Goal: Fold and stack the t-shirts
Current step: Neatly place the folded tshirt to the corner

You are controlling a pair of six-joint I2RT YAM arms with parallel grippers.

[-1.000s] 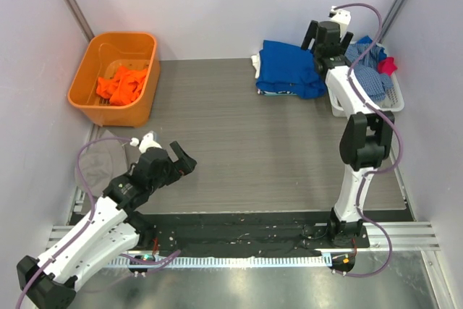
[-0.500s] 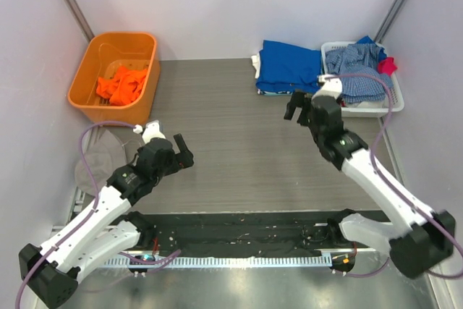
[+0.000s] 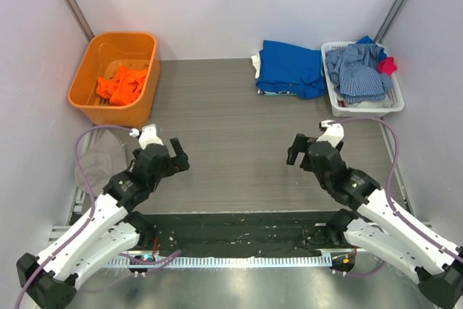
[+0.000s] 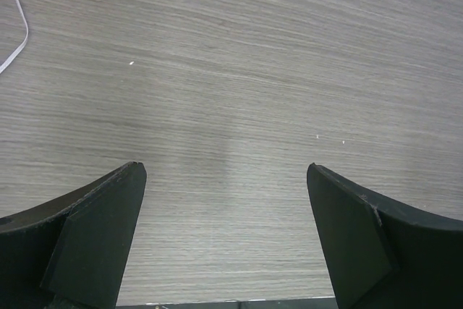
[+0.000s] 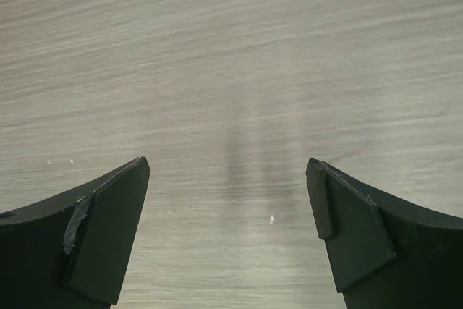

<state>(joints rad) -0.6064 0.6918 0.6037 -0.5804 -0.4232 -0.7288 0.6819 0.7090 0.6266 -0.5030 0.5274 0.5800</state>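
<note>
Only slivers of lower t-shirts (image 3: 256, 63) peek beneath the blue t-shirt (image 3: 289, 66).

1. Left gripper (image 3: 179, 155) and right gripper (image 3: 295, 148): jaws wide, nothing held, over the table (image 3: 231, 117).
2. Folded blue t-shirt (image 3: 289, 69) lies far right, just beside the white basket (image 3: 362, 108).
3. Orange t-shirt (image 3: 121, 85) sits crumpled in the orange bin (image 3: 85, 72).

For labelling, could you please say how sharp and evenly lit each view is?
Top external: sharp, evenly lit, glare on the near metal plate. Left wrist: crisp table grain, faint shadow band under the left gripper. Right wrist: softer grain, darker streak under the right gripper.
</note>
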